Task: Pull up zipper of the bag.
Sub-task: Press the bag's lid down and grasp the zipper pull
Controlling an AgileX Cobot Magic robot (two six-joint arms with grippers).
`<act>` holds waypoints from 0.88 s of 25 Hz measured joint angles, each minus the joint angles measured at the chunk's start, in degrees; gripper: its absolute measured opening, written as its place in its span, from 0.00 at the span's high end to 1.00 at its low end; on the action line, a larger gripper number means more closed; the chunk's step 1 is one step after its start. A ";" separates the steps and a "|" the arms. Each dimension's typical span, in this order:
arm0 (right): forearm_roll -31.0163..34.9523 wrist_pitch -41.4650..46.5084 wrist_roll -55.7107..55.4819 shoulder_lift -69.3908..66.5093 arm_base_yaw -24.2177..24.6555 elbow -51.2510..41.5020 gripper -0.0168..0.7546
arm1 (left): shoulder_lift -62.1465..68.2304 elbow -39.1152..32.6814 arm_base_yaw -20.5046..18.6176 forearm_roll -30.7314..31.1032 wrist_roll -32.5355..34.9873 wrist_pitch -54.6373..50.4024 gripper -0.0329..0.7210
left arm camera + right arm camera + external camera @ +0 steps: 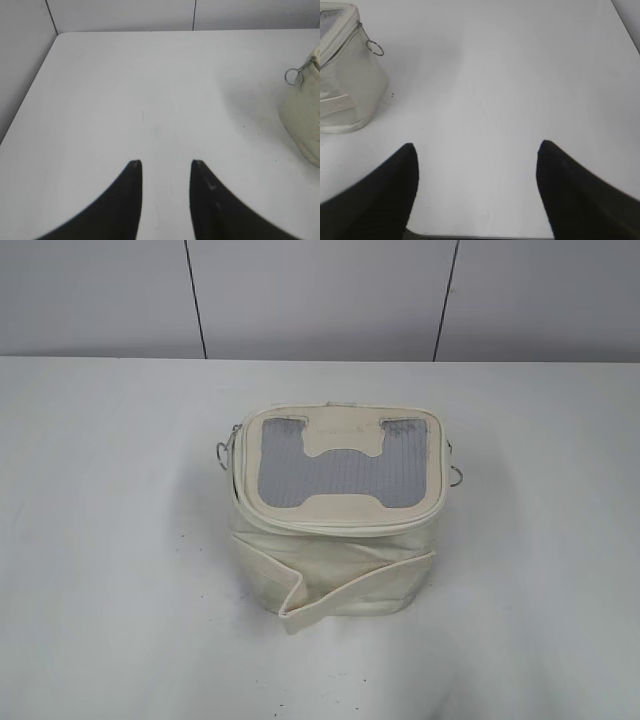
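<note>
The small boxy cream-white bag [330, 560] stands in the middle of the table, with a grey ribbed panel [340, 472] on top and a cream strap [350, 585] across its front. The zipper track [300, 520] runs round the top rim. A ring pull hangs at the left side [224, 452] and another at the right side [456, 477]. No gripper shows in the exterior view. My left gripper [165, 162] is open and empty above bare table, left of the bag [302, 115] and its ring [292, 76]. My right gripper [476, 145] is wide open and empty, right of the bag [347, 85] and its ring [375, 48].
The white table [100, 540] ends at a grey panelled wall [320, 295] behind. Its left edge [30, 92] shows in the left wrist view, and its front edge [480, 236] shows between the right fingers.
</note>
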State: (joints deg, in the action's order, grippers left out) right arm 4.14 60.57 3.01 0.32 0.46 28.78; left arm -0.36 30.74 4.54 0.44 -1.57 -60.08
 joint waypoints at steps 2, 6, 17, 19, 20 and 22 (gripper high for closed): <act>0.27 0.00 0.00 0.00 0.00 0.00 0.24 | 0.00 0.00 0.00 0.05 0.00 0.00 0.62; 1.77 -0.14 0.00 -0.90 0.00 0.00 0.24 | 0.00 0.00 0.00 -0.09 0.00 0.07 0.62; 7.07 -7.07 7.57 -24.21 -8.34 3.99 0.24 | 17.31 1.62 0.00 -10.40 4.98 15.35 0.62; 7.15 -8.01 8.83 -30.08 -11.51 6.14 0.24 | 23.34 1.62 0.00 -15.53 8.42 18.46 0.62; 7.15 -8.53 9.45 -33.50 -12.67 7.59 0.24 | 26.47 1.62 0.00 -18.59 10.92 19.71 0.62; 7.30 -9.71 11.83 -40.57 -14.83 10.75 0.24 | 32.23 1.68 0.00 -24.47 16.21 21.12 0.62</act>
State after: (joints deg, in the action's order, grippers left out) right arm 11.43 50.86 14.83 -40.25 -14.36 39.54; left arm 31.87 32.42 4.54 -24.03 14.64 -38.96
